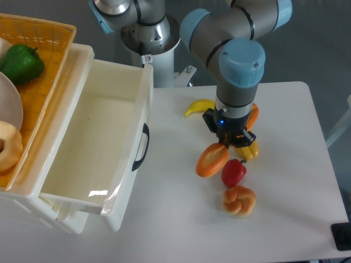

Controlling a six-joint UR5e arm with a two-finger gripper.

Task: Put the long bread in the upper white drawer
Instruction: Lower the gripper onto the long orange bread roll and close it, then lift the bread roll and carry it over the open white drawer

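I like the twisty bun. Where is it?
The bun sits on the white table near its front edge, just below the red pepper, right of the open white drawer.

No readable text in view.
The only sign-like mark is a small rectangular red-and-white sticker on the white robot base; whatever is printed on it is too small to make out. The arm, the drawer, the basket and the toy foods on the table carry no lettering, brand or number that can be read.
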